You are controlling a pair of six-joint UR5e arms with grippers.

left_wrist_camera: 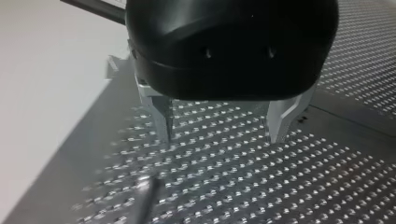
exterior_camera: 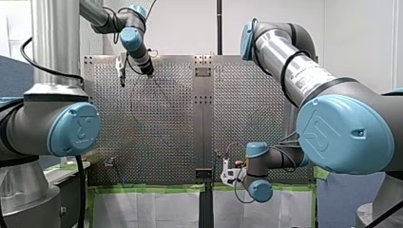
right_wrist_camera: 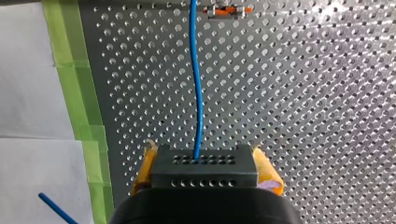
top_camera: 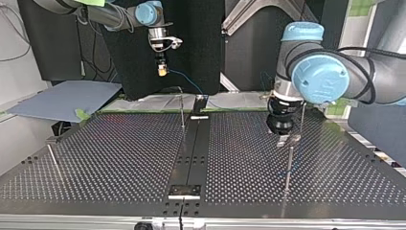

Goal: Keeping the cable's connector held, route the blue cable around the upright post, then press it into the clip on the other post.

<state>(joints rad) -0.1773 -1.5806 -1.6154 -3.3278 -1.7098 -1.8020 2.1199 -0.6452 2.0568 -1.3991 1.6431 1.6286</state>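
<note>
Right tool: right tool (top_camera: 163,71) is clamped on the black rectangular connector block w/ rows of holes (right_wrist_camera: 204,169). Its yellow pads (right_wrist_camera: 142,173) press the block's two sides, and it's held up above the far edge of the perforated metal worktop (top_camera: 119,153) in the top view.
Left tool: left tool (left_wrist_camera: 223,136) has its metal fingers spread wide w/ nothing btwn them. It hovers low over the worktop.
Cable location: the thin blue cable (right_wrist_camera: 198,93) leaves the connector's front face and runs ahead of the right tool in a mild wave toward a small orange-and-metal fitting (right_wrist_camera: 226,9). In the top view it droops from the tool toward the worktop's far edge. Not round a post yet, not clipped.
Posts: slim upright metal post (top_camera: 182,110) stands by the worktop's centre strip; second slim post (top_camera: 289,163) is just beside the left tool; third post (top_camera: 51,160) is at the top view's left.
Handling: prob light, thin and limp, so it will sag and trail the connector and needs slight tension to wrap. The jacket looks smooth and may slide thru fingers. The connector is rigid, so the present hold looks sound. For pressing in, best to take the cable close to the clip.
Hidden/unclear: can't tell which post carries the clip. The fitting is cut off at the frame edge and may be it. The cable's far end can't be traced. A stray blue segment (right_wrist_camera: 56,207) lies beside the right tool — same cable or not, unclear.
</note>
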